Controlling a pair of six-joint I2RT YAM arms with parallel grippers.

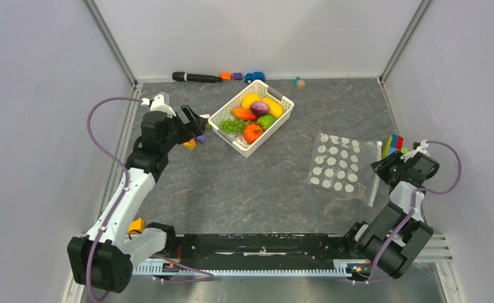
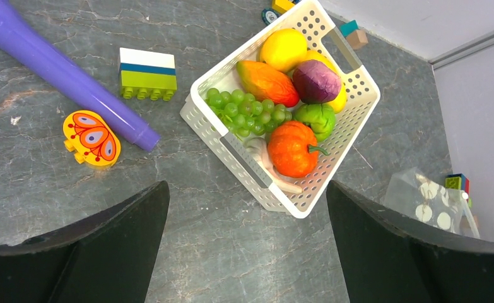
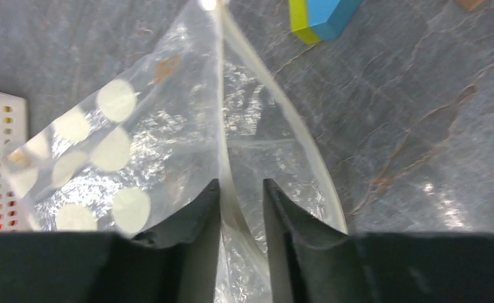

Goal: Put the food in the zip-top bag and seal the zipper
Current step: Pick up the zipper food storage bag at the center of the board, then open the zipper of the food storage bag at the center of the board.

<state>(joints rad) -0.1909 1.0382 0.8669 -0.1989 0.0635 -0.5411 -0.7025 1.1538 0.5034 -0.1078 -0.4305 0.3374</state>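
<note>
The food (image 1: 253, 117) lies piled in the white basket (image 1: 229, 137): an orange pumpkin (image 2: 293, 148), green grapes (image 2: 244, 110), a purple piece (image 2: 317, 81) and yellow fruit (image 2: 283, 49). My left gripper (image 2: 245, 184) hovers wide open just short of the basket's near corner, holding nothing. The dotted zip-top bag (image 1: 337, 167) lies flat at the right, its mouth towards my right gripper (image 1: 383, 169). In the right wrist view the mouth gapes. One zipper (image 3: 222, 113) lip runs between the narrowed jaws of the right gripper (image 3: 241, 183), against the left finger, with a gap still showing.
A purple tube (image 2: 61, 69), a green-and-white block (image 2: 147, 74) and an orange butterfly piece (image 2: 91, 137) lie left of the basket. A black microphone (image 1: 194, 77) and toy car (image 1: 254, 76) sit at the back wall. Coloured blocks (image 1: 393, 145) stand beside the bag's far right corner.
</note>
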